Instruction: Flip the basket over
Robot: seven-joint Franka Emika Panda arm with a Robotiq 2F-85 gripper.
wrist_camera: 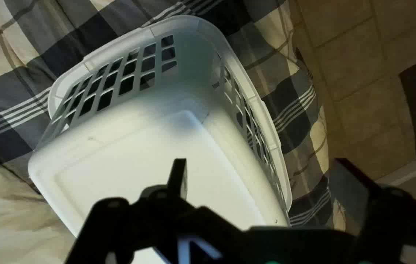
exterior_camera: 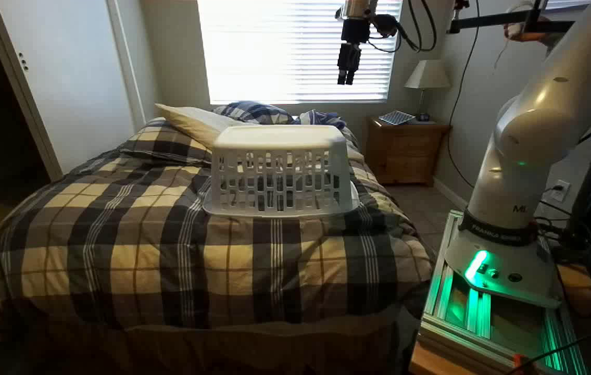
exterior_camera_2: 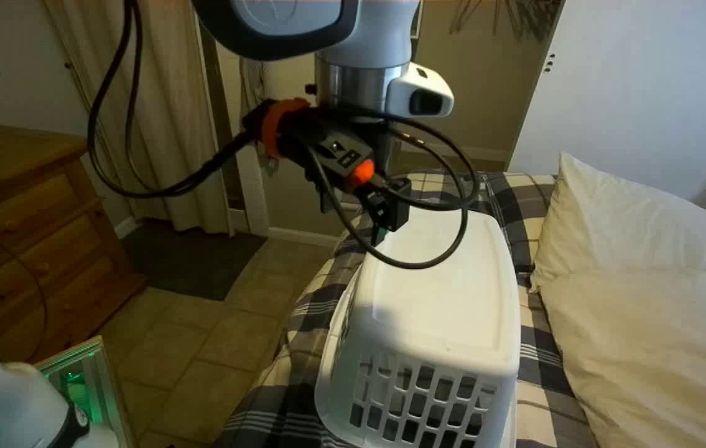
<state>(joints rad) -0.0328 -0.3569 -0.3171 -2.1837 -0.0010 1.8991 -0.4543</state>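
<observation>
The white basket (exterior_camera: 279,182) stands upside down on the bed, its solid bottom facing up and its wide rim on the blanket. Its flat bottom and slotted sides also show in an exterior view (exterior_camera_2: 446,298) and in the wrist view (wrist_camera: 134,154). My gripper (exterior_camera: 345,80) points down, high above the basket and apart from it. In the wrist view the fingers of my gripper (wrist_camera: 261,161) are spread wide with nothing between them; one finger shows over the basket bottom, the other past its edge. In an exterior view cables partly hide my gripper (exterior_camera_2: 379,233).
A plaid blanket (exterior_camera: 144,271) covers the bed. Cream pillows (exterior_camera_2: 639,298) lie beside the basket. A nightstand (exterior_camera: 404,151) with a lamp (exterior_camera: 427,75) stands past the bed. A wooden dresser (exterior_camera_2: 35,242) stands across the tiled floor. Loose cables hang round the wrist.
</observation>
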